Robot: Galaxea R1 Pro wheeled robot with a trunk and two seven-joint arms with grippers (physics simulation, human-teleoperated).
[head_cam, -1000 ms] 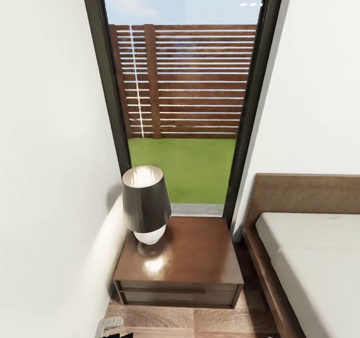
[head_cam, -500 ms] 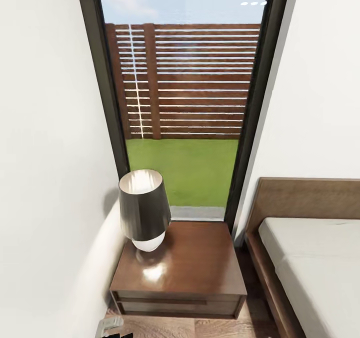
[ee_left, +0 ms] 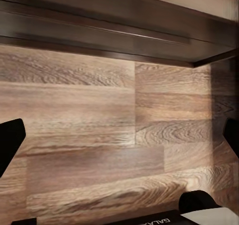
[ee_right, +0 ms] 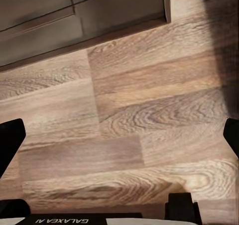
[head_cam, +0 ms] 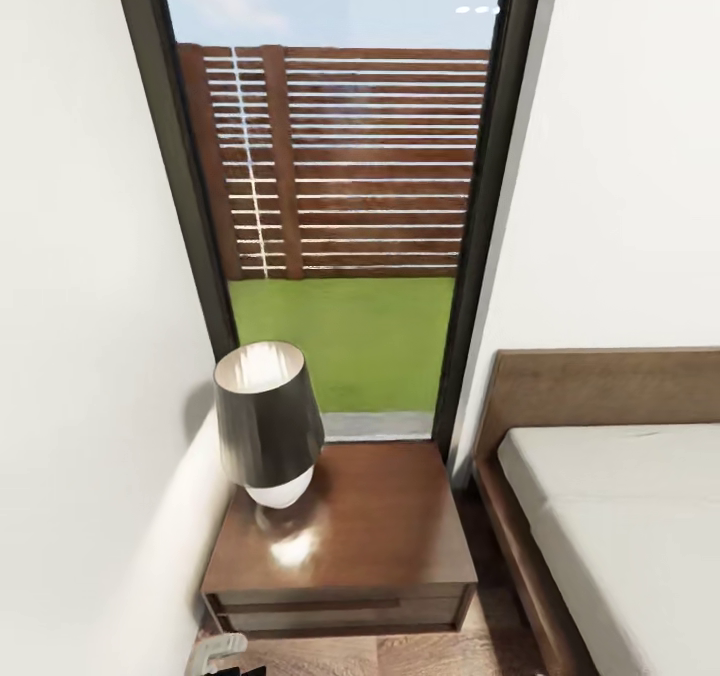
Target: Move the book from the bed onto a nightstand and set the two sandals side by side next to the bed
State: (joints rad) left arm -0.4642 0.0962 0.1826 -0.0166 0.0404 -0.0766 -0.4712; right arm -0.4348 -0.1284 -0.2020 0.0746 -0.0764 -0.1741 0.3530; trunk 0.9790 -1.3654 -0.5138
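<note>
The nightstand [head_cam: 350,541], of dark glossy wood, stands under the tall window [head_cam: 340,186], and the left wrist view looks at its front edge [ee_left: 119,33]. Right of it is the bed [head_cam: 620,526], with a pale grey mattress and a brown headboard [head_cam: 600,386]. The book and the two sandals are out of view. My left gripper [ee_left: 119,140] hangs open over the wood-plank floor [ee_left: 99,125], with nothing between its black fingertips [ee_left: 9,142]. The right gripper [ee_right: 119,137] is also open, over the floor just in front of the nightstand's drawer front [ee_right: 74,25].
A dark-shaded lamp [head_cam: 268,426] takes up the nightstand's left part, close to the white wall [head_cam: 90,406]. A narrow strip of floor [head_cam: 500,556] separates nightstand and bed. A bit of my left arm [head_cam: 215,651] shows at the bottom edge.
The whole head view has shifted, so the camera moved: nightstand, lamp and bed now sit further left. Nothing in the room has moved itself.
</note>
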